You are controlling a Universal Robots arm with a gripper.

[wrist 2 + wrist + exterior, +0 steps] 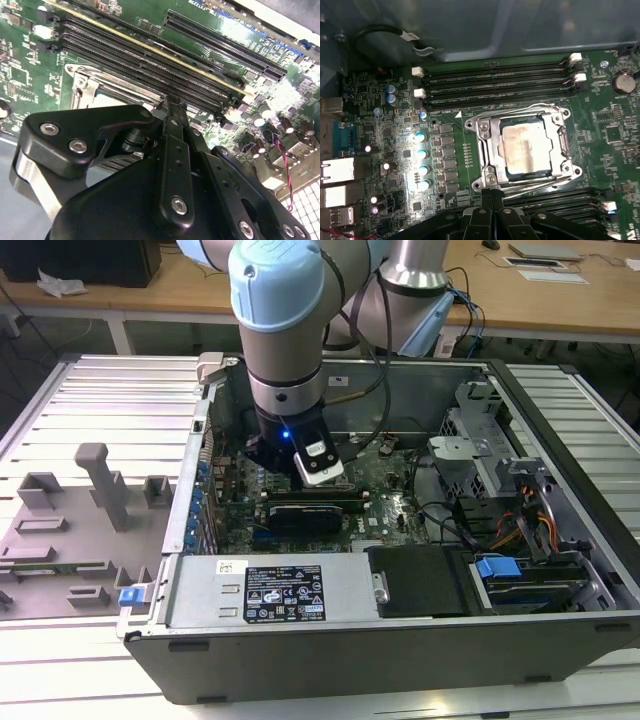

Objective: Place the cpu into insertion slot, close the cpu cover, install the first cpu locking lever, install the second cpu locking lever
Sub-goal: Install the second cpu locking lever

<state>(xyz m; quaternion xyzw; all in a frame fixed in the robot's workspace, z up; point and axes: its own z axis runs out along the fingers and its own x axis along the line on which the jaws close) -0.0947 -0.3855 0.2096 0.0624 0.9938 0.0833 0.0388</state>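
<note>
The cpu (525, 145), pale silvery-beige, lies in the insertion slot (568, 150) on the green motherboard. The cpu cover (487, 142) is folded down flat over its edges, with the chip showing through the window. One thin wire lever (515, 114) runs along the socket's far side. Another wire lever (540, 182) runs along the side nearest my gripper (492, 199). The black fingers are shut together, their tips right at that near edge of the socket. In the second wrist view the gripper (170, 102) points at a corner of the cover (112, 85). In the exterior view the arm's wrist (285, 390) reaches down into the case.
Long black memory slots (495, 82) flank the socket on both sides. A row of capacitors (420, 150) and a coin battery (622, 82) stand on the board. A looped cable (385, 32) hangs by the case wall. The power supply (270, 590) and drive bay (520, 540) fill the case's front.
</note>
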